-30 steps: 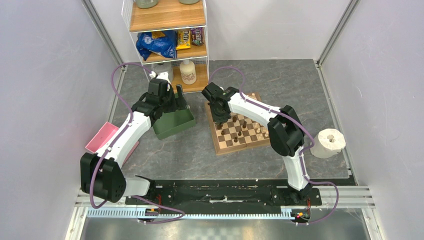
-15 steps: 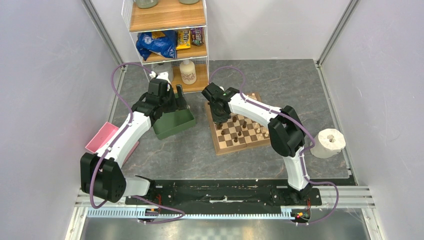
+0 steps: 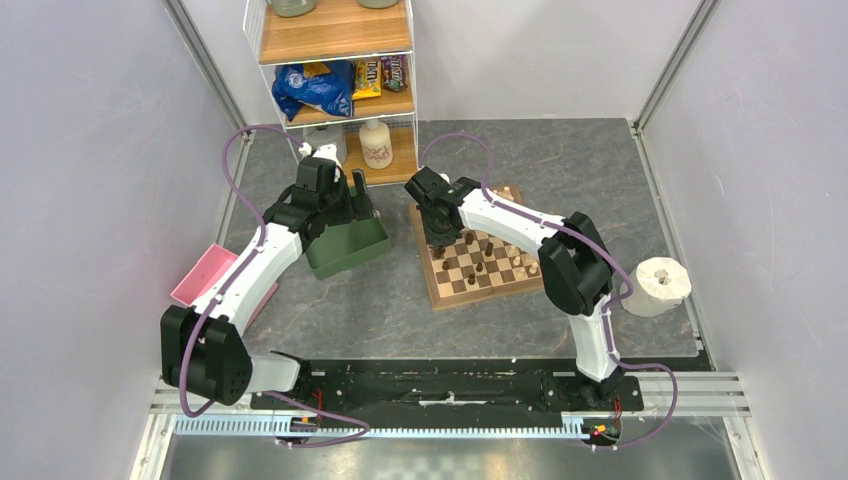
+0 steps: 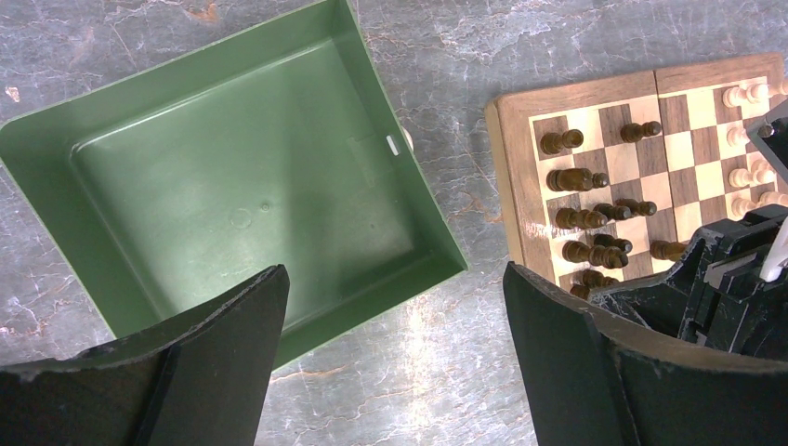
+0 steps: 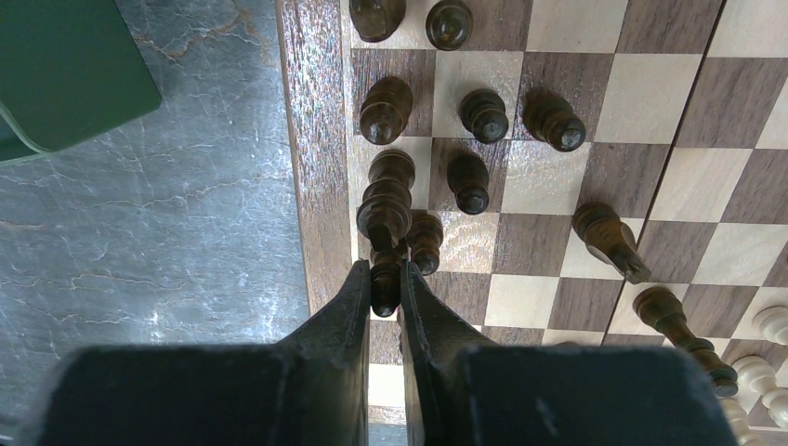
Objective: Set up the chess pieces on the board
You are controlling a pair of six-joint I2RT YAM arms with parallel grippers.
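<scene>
The board (image 3: 470,296) lies right of centre, with dark chess pieces (image 3: 478,268) crowding its left half and cream ones (image 3: 520,262) on its right. My right gripper (image 5: 384,279) hangs over the board's left edge column, shut on a dark brown piece (image 5: 385,290) next to another dark piece (image 5: 425,240). Several dark pieces (image 5: 483,113) stand nearby. My left gripper (image 4: 394,274) is open and holds nothing, hovering above the green tray (image 4: 423,200).
The green tray (image 3: 345,245) holds nothing and sits just left of the board. A wire shelf (image 3: 335,60) with snack bags and a bottle (image 3: 377,145) stands at the back. A paper roll (image 3: 657,285) is to the right and a pink item (image 3: 205,275) to the far left.
The right arm's elbow has shifted slightly to the right while its gripper stays at the board's left edge. The left arm has not moved.
</scene>
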